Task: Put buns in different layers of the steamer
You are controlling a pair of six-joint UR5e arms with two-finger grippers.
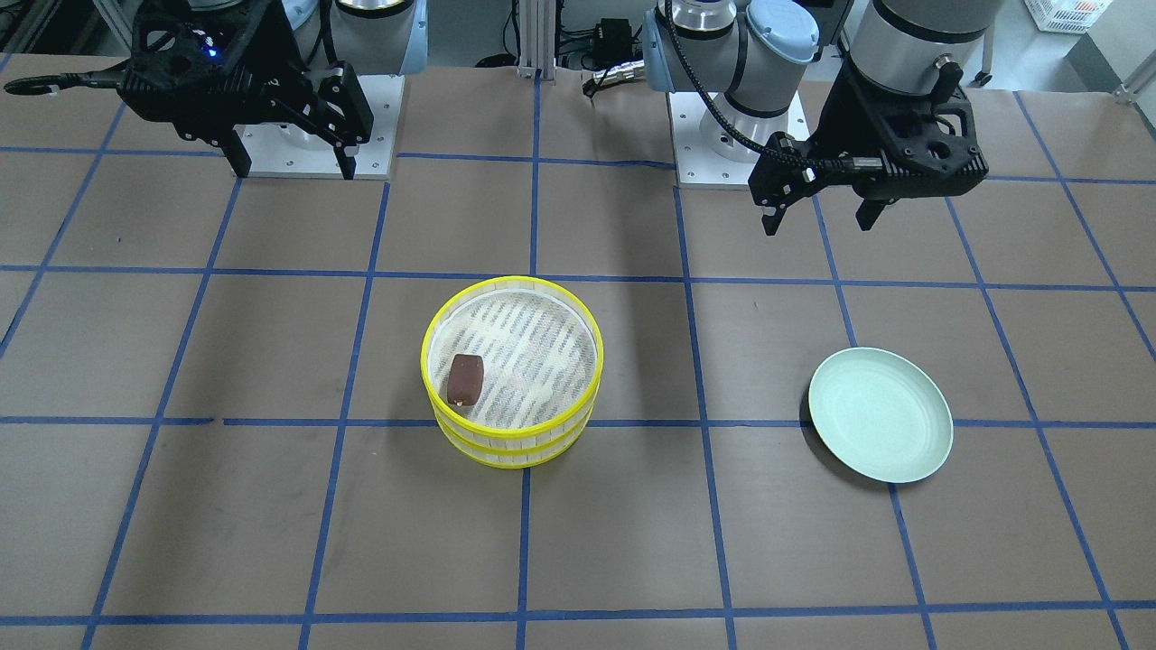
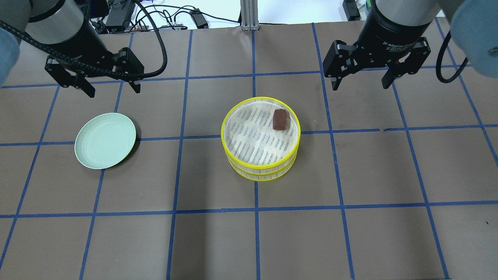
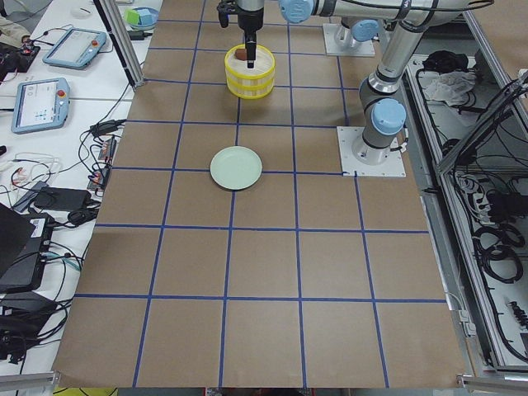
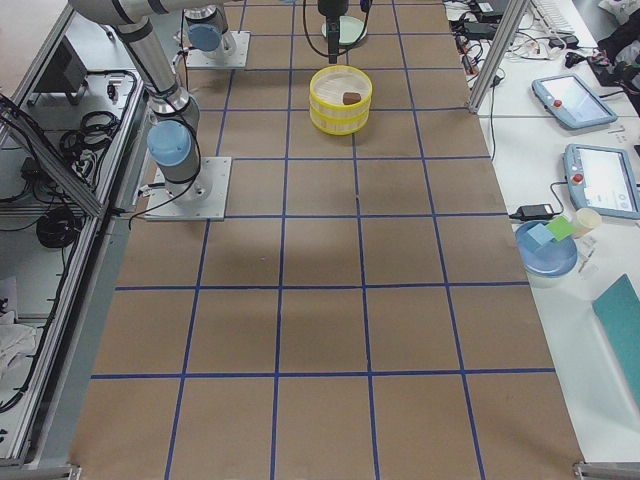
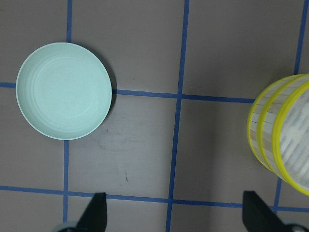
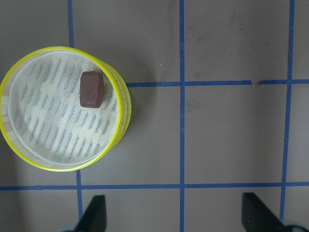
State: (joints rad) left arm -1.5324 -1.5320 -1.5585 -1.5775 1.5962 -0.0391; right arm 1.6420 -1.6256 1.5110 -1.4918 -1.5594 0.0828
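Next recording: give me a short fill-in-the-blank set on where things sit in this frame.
1. The brown bun lies in the ___ tray of the steamer.
2. The green plate has ___ on it.
3. The left pincer and the right pincer are both ___ and hold nothing.

Missing words: top; nothing; open.

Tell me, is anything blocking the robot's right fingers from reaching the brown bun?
Nothing visible is. The right gripper hangs open, off to one side of the steamer, and the brown bun lies uncovered in its top tray, nothing over it.
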